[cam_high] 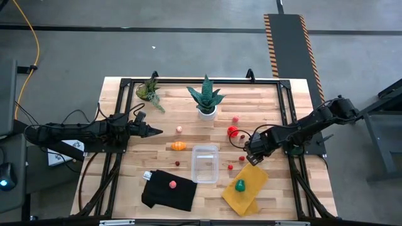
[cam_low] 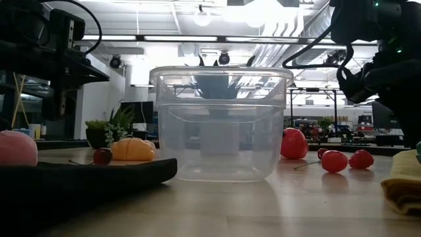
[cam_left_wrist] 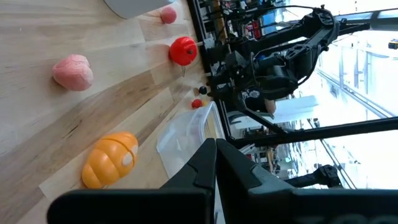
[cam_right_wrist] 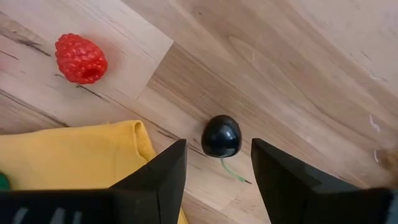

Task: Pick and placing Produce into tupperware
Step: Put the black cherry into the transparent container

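My right gripper (cam_right_wrist: 219, 150) points down, open, over a dark cherry (cam_right_wrist: 221, 135) that lies on the wood beside the yellow cloth (cam_right_wrist: 74, 155). Its fingers stand on either side of the cherry, apart from it. A red raspberry (cam_right_wrist: 81, 58) lies nearby. The clear tupperware (cam_high: 205, 163) stands mid-table and looks empty in the low view (cam_low: 220, 131). An orange piece (cam_high: 179, 146), a pink piece (cam_high: 179, 129) and a red piece (cam_high: 232, 130) lie on the wood behind it. My left gripper (cam_high: 154, 132) waits shut at the left, held level.
A black cloth (cam_high: 168, 191) with a pink piece (cam_high: 173, 184) lies at the near left. A green piece (cam_high: 239, 185) sits on the yellow cloth (cam_high: 245, 188). Two potted plants (cam_high: 206, 99) (cam_high: 149, 91) stand at the far edge. Small red pieces (cam_high: 230, 167) lie right of the tupperware.
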Robot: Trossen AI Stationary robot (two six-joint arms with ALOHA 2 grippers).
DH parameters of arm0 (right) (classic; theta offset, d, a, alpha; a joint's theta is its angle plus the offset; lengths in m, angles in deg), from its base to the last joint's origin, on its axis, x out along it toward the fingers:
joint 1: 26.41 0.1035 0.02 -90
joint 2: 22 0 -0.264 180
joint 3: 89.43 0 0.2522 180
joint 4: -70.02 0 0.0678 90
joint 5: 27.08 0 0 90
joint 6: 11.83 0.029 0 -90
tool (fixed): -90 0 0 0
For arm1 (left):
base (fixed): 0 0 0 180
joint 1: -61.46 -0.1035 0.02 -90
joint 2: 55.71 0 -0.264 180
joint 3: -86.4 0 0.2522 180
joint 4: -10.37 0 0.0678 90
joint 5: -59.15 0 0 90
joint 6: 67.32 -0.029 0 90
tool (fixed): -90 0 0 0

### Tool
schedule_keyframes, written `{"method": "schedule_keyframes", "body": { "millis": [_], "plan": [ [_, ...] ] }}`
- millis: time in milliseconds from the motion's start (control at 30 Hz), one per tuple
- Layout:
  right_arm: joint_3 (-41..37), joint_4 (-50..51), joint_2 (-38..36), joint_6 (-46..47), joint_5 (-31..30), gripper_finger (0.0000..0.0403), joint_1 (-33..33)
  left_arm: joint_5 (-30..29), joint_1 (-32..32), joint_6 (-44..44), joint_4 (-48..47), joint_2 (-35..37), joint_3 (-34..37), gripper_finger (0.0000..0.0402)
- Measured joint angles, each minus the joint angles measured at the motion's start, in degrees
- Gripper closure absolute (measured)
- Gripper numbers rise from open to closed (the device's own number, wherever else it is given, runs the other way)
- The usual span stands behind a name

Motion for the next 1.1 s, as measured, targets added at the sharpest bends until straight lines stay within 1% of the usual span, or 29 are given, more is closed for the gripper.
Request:
{"method": "schedule_keyframes", "body": {
  "millis": [167,700,900,1100],
  "plan": [
    [0.0,0.0,0.0,-0.1,-1.1,0.0233,-0.4,0.0,0.0,0.0,0.0,0.0,0.0,0.0401],
    [0.0,0.2,0.1,2.2,-1.1,0.0233,1.5,0.3,0.0,0.0,0.0,0.0,0.0,0.0401],
    [0.0,0.4,0.1,1.5,-2.0,0.0233,1.0,0.7,0.0,0.0,0.1,0.0,0.0,0.0401],
    [0.0,-0.1,0.1,1.1,-1.7,0.0233,1.3,0.9,0.0,0.0,0.2,0.0,0.0,0.0401]
  ]
}}
